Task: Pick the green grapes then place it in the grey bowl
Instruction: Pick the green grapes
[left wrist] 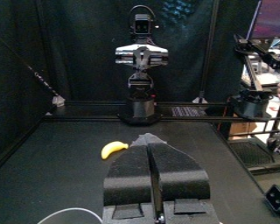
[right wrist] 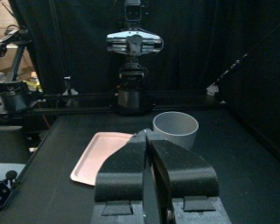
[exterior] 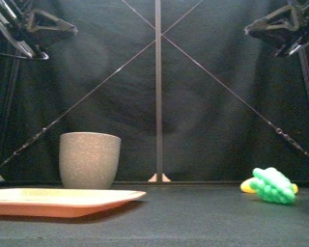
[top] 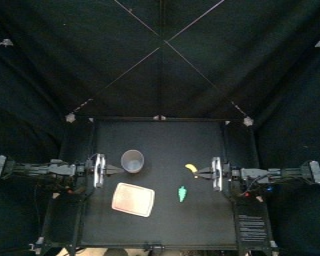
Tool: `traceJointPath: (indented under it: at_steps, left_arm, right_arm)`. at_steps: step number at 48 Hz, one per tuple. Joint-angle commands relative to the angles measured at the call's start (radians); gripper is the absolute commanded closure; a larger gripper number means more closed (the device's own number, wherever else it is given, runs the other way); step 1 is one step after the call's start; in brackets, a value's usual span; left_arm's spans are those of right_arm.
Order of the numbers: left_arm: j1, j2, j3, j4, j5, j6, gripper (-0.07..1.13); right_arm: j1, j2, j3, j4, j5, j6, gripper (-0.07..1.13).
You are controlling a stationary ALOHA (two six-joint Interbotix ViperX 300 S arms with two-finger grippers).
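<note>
The green grapes (top: 184, 191) lie on the table right of centre, near the front; in the front view the green grapes (exterior: 273, 185) sit low at the right. The grey speckled cup (top: 132, 160) stands upright left of centre, and it also shows in the front view as the cup (exterior: 90, 159) and in the right wrist view as the cup (right wrist: 175, 127). My left gripper (top: 107, 170) hovers at the left, jaws shut and empty (left wrist: 150, 138). My right gripper (top: 210, 172) hovers at the right, also shut and empty (right wrist: 146, 134). Both are apart from the grapes.
A pink tray (top: 133, 199) lies flat in front of the cup, seen also as the tray (exterior: 61, 201) and the tray (right wrist: 101, 156). A small yellow banana (top: 192, 168) rests behind the grapes, close to my right gripper; the banana (left wrist: 112, 150) shows in the left wrist view.
</note>
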Motion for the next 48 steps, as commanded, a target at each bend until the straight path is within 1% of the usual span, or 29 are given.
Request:
traceJointPath:
  at_steps: [1,5,9,14,18,23,25,26,29,33,36,39,43,48]
  left_arm:
    - [0.003,0.009,-0.032,0.002,0.052,0.003,0.98]
    - [0.003,0.009,-0.04,0.0,0.098,0.002,0.98]
    - [0.003,0.008,-0.049,0.003,0.149,0.003,0.98]
    - [0.009,0.006,-0.06,0.002,0.206,0.003,0.98]
    - [0.015,0.005,-0.058,0.002,0.224,0.003,0.98]
    - [0.021,0.006,-0.054,0.0,0.236,0.003,0.98]
    - [0.023,0.006,-0.051,0.0,0.236,0.003,0.98]
    - [0.023,0.005,-0.049,0.0,0.236,0.003,0.98]
    - [0.028,0.006,-0.044,0.0,0.236,0.003,0.98]
    - [0.037,0.006,-0.041,0.0,0.236,0.003,0.98]
    - [0.046,0.005,-0.038,0.0,0.236,0.003,0.98]
    - [0.057,0.005,-0.037,0.0,0.236,0.003,0.98]
    - [0.071,0.006,-0.035,0.0,0.236,0.005,0.98]
    - [0.086,0.005,-0.035,0.002,0.236,0.005,0.98]
  right_arm:
    - [0.003,0.021,0.002,0.017,0.005,0.008,1.01]
    - [-0.002,0.035,0.003,0.06,0.037,0.035,1.0]
    - [-0.011,0.058,0.0,0.123,0.095,0.072,1.0]
    - [-0.017,0.094,-0.011,0.227,0.179,0.143,0.96]
    - [-0.014,0.118,-0.018,0.321,0.232,0.213,0.88]
    - [-0.012,0.15,-0.02,0.413,0.299,0.307,0.69]
    - [-0.011,0.163,-0.02,0.43,0.319,0.337,0.6]
    - [-0.011,0.173,-0.02,0.436,0.33,0.362,0.53]
    - [-0.003,0.195,-0.018,0.436,0.339,0.407,0.39]
    - [0.018,0.224,-0.021,0.439,0.339,0.462,0.24]
    - [0.04,0.25,-0.028,0.443,0.337,0.505,0.16]
    - [0.063,0.276,-0.04,0.445,0.337,0.551,0.12]
    - [0.094,0.311,-0.055,0.449,0.337,0.629,0.11]
    - [0.112,0.348,-0.061,0.456,0.337,0.719,0.11]
